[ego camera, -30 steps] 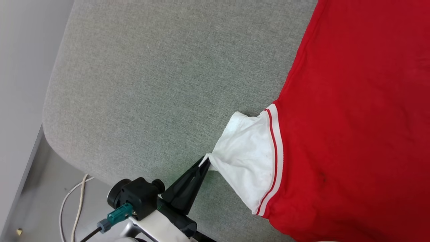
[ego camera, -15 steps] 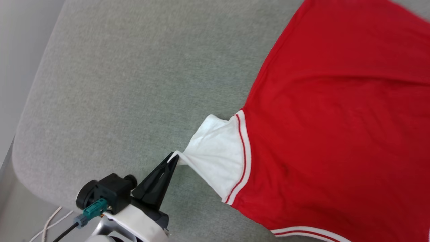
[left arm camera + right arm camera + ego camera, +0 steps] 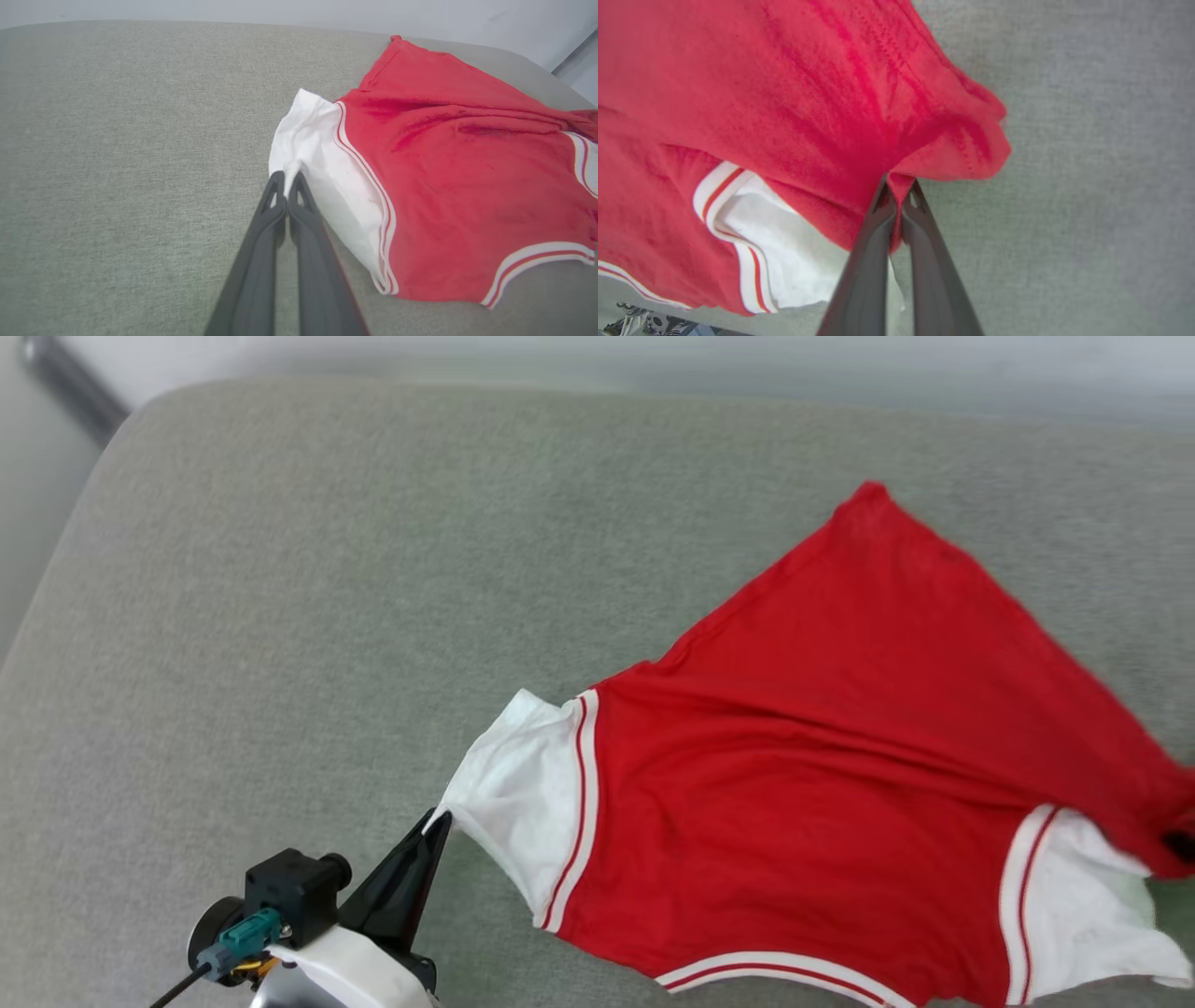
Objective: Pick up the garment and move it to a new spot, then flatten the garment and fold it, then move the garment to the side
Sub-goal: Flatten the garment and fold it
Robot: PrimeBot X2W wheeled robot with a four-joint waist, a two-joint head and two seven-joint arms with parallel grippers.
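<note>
- Left gripper: 2 dark fingers pinched on white sleeve edge of red jersey T-shirt w/ striped trim.
- Right gripper clamps red fold.
- T-shirt spread on grey fabric cushion.

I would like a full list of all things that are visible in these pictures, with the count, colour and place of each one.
garment: one, red with white sleeves and red-and-white trim, spread on the right part of the padded surface in the head view.
padded surface: one, grey fabric with rounded corners, under the garment.
wall: one, pale, beyond the far edge of the padded surface.
plug: one, teal, on the black block at the left wrist, lower left of the head view.
left gripper: one, dark, shut on the tip of a white sleeve.
right gripper: one, dark, shut on a red fold near the other sleeve.
</note>
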